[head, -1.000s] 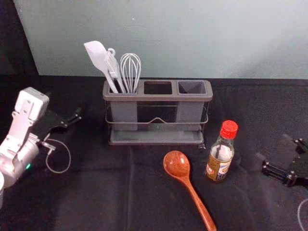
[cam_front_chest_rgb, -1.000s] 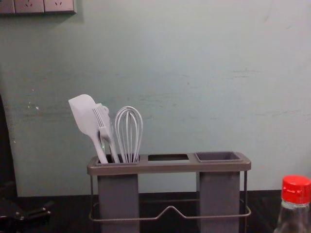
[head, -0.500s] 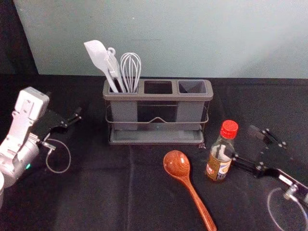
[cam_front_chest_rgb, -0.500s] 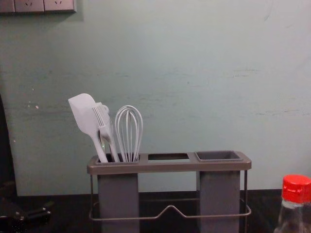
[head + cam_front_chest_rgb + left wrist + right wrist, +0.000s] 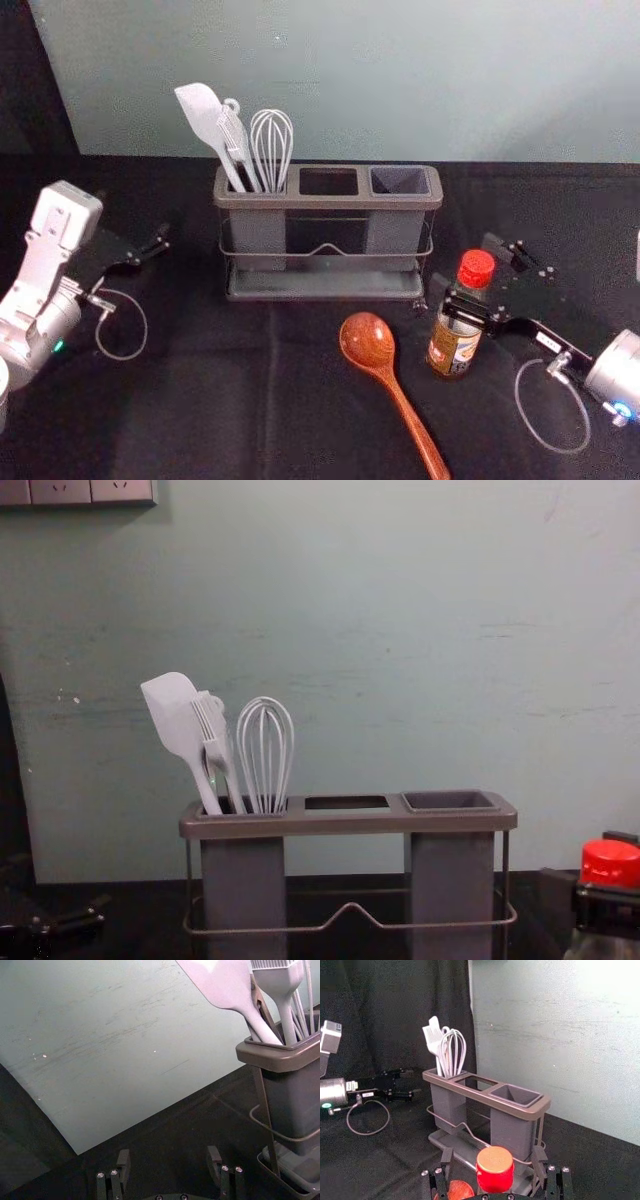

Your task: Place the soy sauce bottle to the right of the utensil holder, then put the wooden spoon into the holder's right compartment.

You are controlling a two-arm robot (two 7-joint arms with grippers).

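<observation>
Fingers of the right gripper (image 5: 467,270) stand parted around the upright soy sauce bottle (image 5: 455,348), red-capped clear glass, near the utensil holder's (image 5: 330,203) front right corner. Glossy reddish-brown wooden spoon (image 5: 368,343) lies just beside; left gripper (image 5: 138,226), spread, waits left.

Can see white spatula (image 5: 172,715), brush (image 5: 213,735) and whisk (image 5: 265,750) bunched before a pale wall (image 5: 420,660) with sockets (image 5: 90,491) high at left, and black cloth (image 5: 180,420).
</observation>
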